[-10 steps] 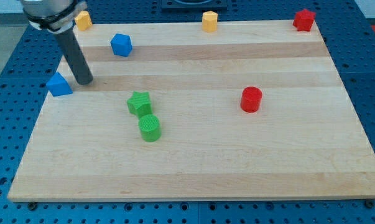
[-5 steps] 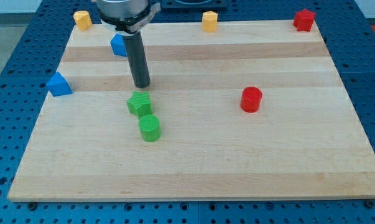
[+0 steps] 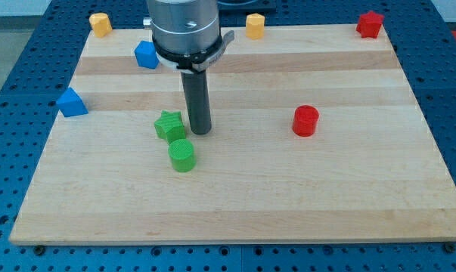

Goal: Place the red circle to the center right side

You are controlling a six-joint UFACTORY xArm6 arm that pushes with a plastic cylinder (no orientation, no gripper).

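The red circle (image 3: 305, 120) sat untouched right of the board's centre, well short of the right edge, so the push was not yet begun. My tip (image 3: 201, 131), a bare rod with no fingers to open or close, stood well apart at the circle's nine o'clock, just beside the green star (image 3: 169, 125).

One cam only — looks down at a slant from the near edge of the wooden board (image 3: 235, 211), facing its far edge; mid-range, whole board in frame w/ blue pegboard (image 3: 16, 91) around it.
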